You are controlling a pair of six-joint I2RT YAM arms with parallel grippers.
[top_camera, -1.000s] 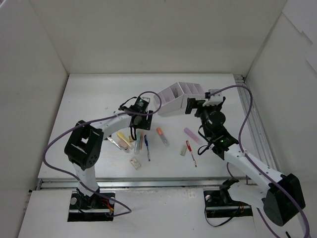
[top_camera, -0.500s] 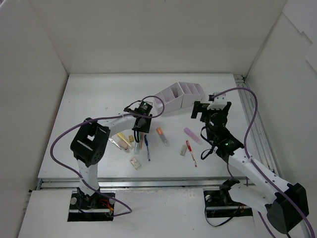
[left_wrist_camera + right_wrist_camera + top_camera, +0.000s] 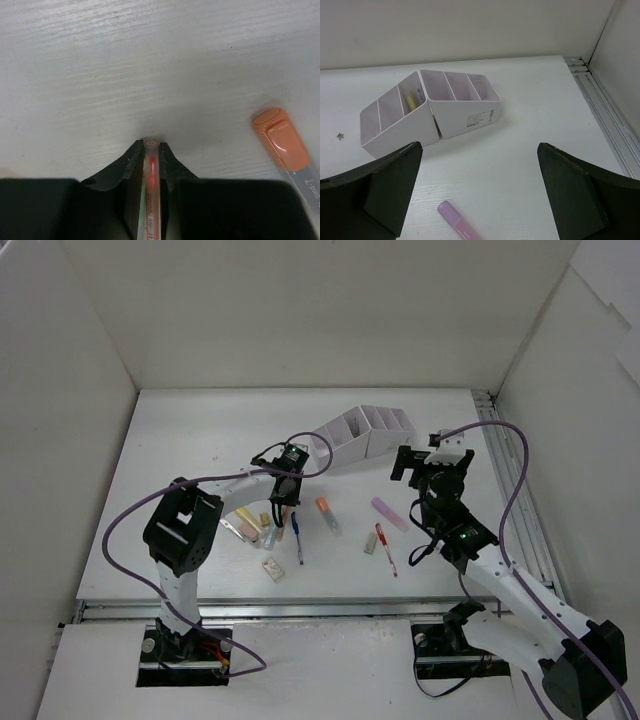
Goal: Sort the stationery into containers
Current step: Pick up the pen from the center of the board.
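Observation:
In the left wrist view my left gripper is shut on a clear pen with red ink, its end poking out past the fingertips just above the table. An orange marker lies to its right. From above, the left gripper is down among the scattered stationery: a yellow marker, a blue pen, the orange marker, a lilac marker and a red pen. The white and lilac organizer stands behind. My right gripper hangs open in front of the organizer, above the lilac marker.
Pale erasers and a small metal tool lie near the front. A yellow pen sits in one organizer compartment. White walls enclose the table; a metal rail runs along the right edge.
My left gripper has lowered onto the pens and closed on the red-ink pen. My right arm has drawn back from the organizer, staying open.

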